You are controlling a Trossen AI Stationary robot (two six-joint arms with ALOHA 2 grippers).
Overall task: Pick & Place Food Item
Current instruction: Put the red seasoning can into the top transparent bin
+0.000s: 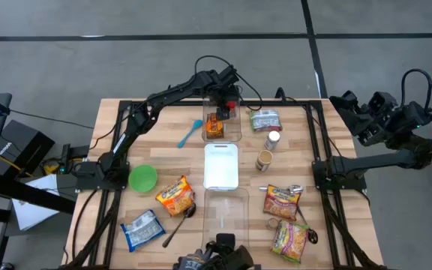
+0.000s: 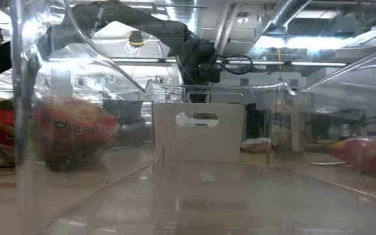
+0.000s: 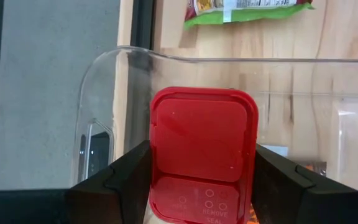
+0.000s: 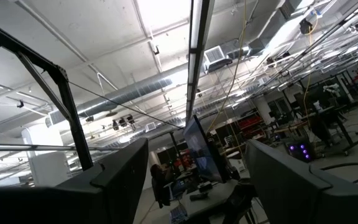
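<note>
My left gripper point(image 1: 227, 101) reaches to the table's far middle and is shut on a jar with a red square lid point(image 3: 202, 134). It hangs over the far end of a clear bin point(image 1: 237, 129) whose rounded rim point(image 3: 229, 59) shows in the left wrist view. An orange packet point(image 1: 214, 126) lies inside that bin. My right gripper point(image 4: 197, 180) is parked off the table's right side, pointing up into the room, open with nothing between its fingers. My left gripper pinches the jar at two opposite sides of its red lid point(image 3: 160, 155) between its two fingers. The fingers point(image 3: 126, 177) slant steeply down from above. The lid faces up toward the wrist, and it hides the jar's body. The jar hangs over the bin's inside.
A white bin point(image 1: 220, 166) and a second clear bin point(image 1: 225, 214) stand in line nearer the front. A green packet point(image 1: 265, 120), two small jars point(image 1: 274, 139), noodle packets point(image 1: 282, 201) lie right. Left are a blue spatula point(image 1: 189, 134), green bowl point(image 1: 142, 178), more packets point(image 1: 175, 196).
</note>
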